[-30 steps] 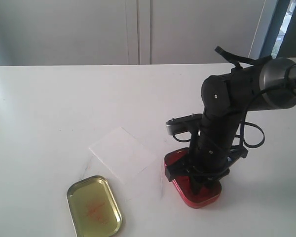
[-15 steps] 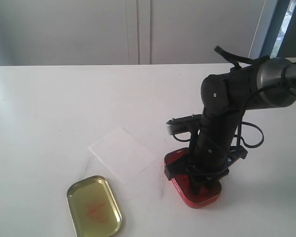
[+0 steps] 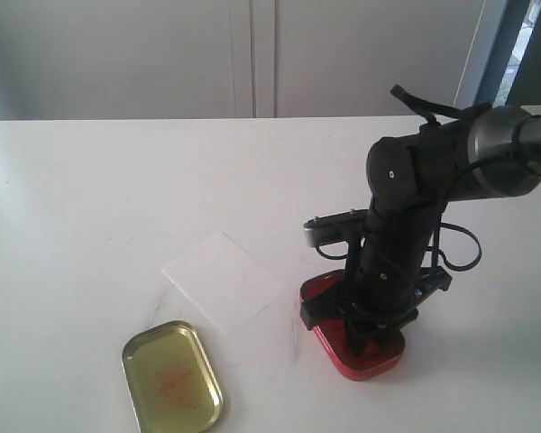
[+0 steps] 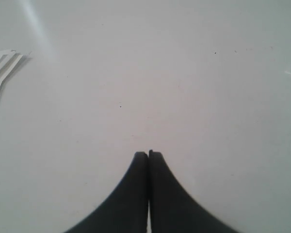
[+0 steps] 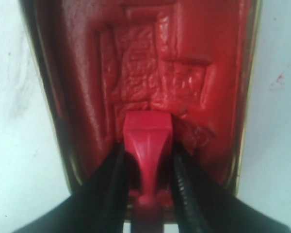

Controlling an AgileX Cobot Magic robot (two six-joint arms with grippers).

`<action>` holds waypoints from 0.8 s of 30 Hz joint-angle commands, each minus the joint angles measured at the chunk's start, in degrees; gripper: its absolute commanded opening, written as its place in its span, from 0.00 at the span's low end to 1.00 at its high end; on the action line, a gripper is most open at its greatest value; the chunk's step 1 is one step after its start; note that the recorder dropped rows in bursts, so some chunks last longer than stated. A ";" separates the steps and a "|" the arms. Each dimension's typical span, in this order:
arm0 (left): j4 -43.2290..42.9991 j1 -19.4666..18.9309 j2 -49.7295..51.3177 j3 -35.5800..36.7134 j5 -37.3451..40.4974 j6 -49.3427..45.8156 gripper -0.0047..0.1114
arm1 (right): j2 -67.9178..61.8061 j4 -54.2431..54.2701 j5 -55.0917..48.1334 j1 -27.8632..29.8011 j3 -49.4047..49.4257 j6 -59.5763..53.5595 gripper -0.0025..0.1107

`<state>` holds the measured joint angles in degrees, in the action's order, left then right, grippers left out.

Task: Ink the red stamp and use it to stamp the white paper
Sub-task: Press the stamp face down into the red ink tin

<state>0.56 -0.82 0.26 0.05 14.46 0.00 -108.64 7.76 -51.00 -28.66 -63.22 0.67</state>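
The red stamp [image 5: 147,141] is gripped between the right fingers [image 5: 109,189], shown only by the right wrist view, its base over the ink tin [image 5: 194,39] beyond them. Farther off, the white paper [image 3: 224,281] is seen in the exterior view. The left fingers [image 4: 136,194] are closed on nothing over the counter [image 4: 184,73]

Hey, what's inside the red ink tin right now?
Inside the red ink tin is its red ink pad, dented with rectangular imprints, and the red stamp, gripped by the right gripper. The stamp's base covers the pad beneath it, so contact cannot be seen.
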 commanded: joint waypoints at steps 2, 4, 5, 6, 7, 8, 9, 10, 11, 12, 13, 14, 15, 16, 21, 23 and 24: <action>0.69 0.24 -0.26 -0.05 0.10 0.00 0.04 | 1.79 -0.14 2.53 0.18 1.04 -0.67 0.02; 0.69 0.24 -0.26 -0.05 0.10 0.00 0.04 | 3.31 -0.24 2.53 0.18 1.04 -0.67 0.02; 0.69 0.24 -0.26 -0.05 0.10 0.00 0.04 | 3.77 -0.24 2.53 0.18 1.04 -0.67 0.02; 0.69 0.24 -0.26 -0.05 0.10 0.00 0.04 | 4.87 -0.24 2.53 0.18 1.04 -0.67 0.02; 0.69 0.24 -0.26 -0.05 0.10 0.00 0.04 | 5.37 -0.24 2.41 0.18 1.04 -0.67 0.02; 0.69 0.24 -0.26 -0.05 0.10 0.00 0.04 | 5.99 -0.24 2.41 0.18 1.04 -0.67 0.02; 0.69 0.24 -0.26 -0.05 0.10 0.00 0.04 | 6.27 -0.24 2.41 0.18 1.04 -0.67 0.02; 0.69 0.24 -0.26 -0.05 0.10 0.00 0.04 | 6.54 -0.24 2.30 0.18 1.04 -0.67 0.02; 0.69 0.24 -0.26 -0.05 0.10 0.00 0.04 | 6.66 -0.24 2.29 0.18 1.04 -0.67 0.02; 0.69 0.24 -0.26 -0.05 0.10 0.00 0.04 | 6.66 -0.24 2.29 0.18 1.04 -0.67 0.02; 0.69 0.24 -0.26 -0.05 0.10 0.00 0.04 | 6.78 -0.24 2.29 0.18 1.04 -0.67 0.02; 0.69 0.24 -0.26 -0.05 0.10 0.00 0.04 | 6.78 -0.24 2.29 0.18 1.04 -0.67 0.02; 0.69 0.24 -0.26 -0.05 0.10 0.00 0.04 | 6.78 -0.24 2.29 0.18 1.04 -0.67 0.02; 0.69 0.24 -0.26 -0.05 0.10 0.00 0.04 | 6.78 -0.24 2.29 0.18 1.04 -0.67 0.02; 0.69 0.24 -0.26 -0.05 0.10 0.00 0.04 | 6.78 -0.24 2.29 0.18 1.04 -0.67 0.02; 0.69 0.24 -0.26 -0.05 0.10 0.00 0.04 | 6.78 -0.24 2.29 0.18 1.04 -0.67 0.02; 0.69 0.24 -0.26 -0.05 0.10 0.00 0.04 | 6.78 -0.24 2.29 0.18 1.04 -0.67 0.02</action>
<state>0.56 -0.82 0.26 0.05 14.46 0.00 -102.59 7.66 -48.86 -28.66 -62.16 0.67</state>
